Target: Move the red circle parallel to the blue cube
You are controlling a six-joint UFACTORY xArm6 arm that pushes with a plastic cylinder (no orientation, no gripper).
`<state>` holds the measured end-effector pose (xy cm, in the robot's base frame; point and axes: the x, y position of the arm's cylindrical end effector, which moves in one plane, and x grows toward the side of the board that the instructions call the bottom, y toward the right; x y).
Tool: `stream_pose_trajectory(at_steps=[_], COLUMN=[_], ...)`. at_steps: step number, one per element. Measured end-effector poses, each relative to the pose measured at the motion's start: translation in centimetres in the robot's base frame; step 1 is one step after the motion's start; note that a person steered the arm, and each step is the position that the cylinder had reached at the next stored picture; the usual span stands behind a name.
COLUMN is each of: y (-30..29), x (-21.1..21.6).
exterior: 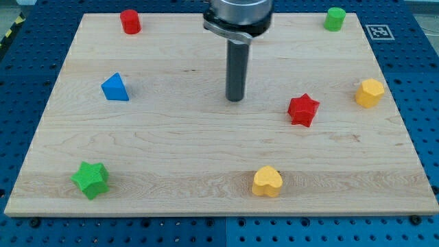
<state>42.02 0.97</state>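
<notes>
My tip (235, 99) sat on the worktop (206, 158) near the middle, a bit toward the view's top, touching no block. No claw on this rig, just the rod, so nothing was held and there was no opening to report. Red circle (130, 21) stood at the view's top left, close to the worktop's top edge, well apart from my tip. Blue block (115, 88) lay below it toward the left edge, a triangle, not a cube; the two were apart, with the circle slightly to the right of the blue one. Red star (303, 110) was just to the right of my tip and slightly lower, the nearest block but still not touching. Yellow hexagon-like block (369, 92) sat near the right edge, right of the red star. Green cylinder (335, 18) stood at the top right corner. Green star (90, 180) lay at the bottom left, yellow heart (267, 182) near the bottom edge, right of centre. A marker tag (378, 31) showed on the blue pegboard base (20, 75) just off the worktop's top right corner. All blocks rested flat and separate from one another.
</notes>
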Motion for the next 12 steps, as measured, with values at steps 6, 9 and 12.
stream_pose_trajectory(at_steps=[6,9,12], y=[-8.1,-16.5,-26.9], x=[-5.8,-7.3,-13.6])
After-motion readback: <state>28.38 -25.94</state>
